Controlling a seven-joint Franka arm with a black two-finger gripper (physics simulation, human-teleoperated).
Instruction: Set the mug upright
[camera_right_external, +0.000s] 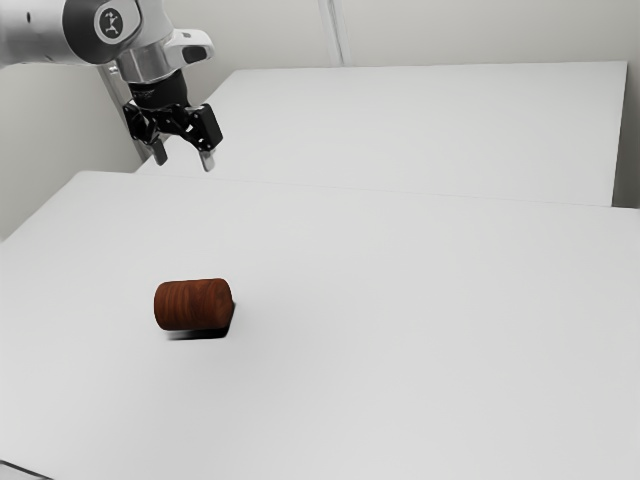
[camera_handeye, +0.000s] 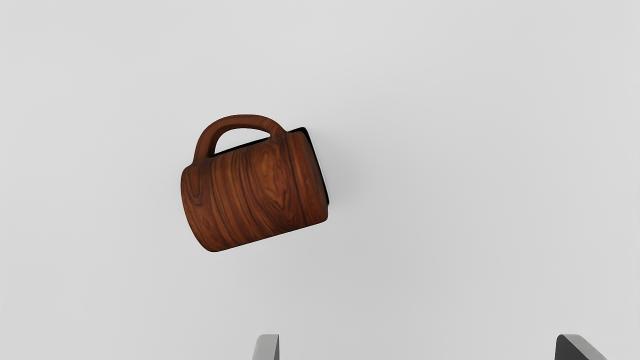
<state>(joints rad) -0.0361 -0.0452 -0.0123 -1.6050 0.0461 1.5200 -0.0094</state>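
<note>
Open and holding nothing, my gripper (camera_right_external: 184, 160) hangs above the brown mug (camera_right_external: 193, 305), which lies on its side on the white table (camera_right_external: 420, 320). It looks rigid, fairly light, perhaps slick; I'd pinch across the barrel (camera_handeye: 257, 192), clear of the handle (camera_handeye: 240, 121). Farther off, the arm's round badge (camera_right_external: 111, 22) bears no writing I can read.

The arm (camera_right_external: 38, 32) is white and grey, with a dark cap (camera_right_external: 88, 40) bearing a white-ringed badge (camera_right_external: 111, 22). Above the black gripper (camera_right_external: 184, 163) — a white, dark-patched housing (camera_right_external: 190, 38). The fingers (camera_right_external: 207, 160) are grey.
</note>
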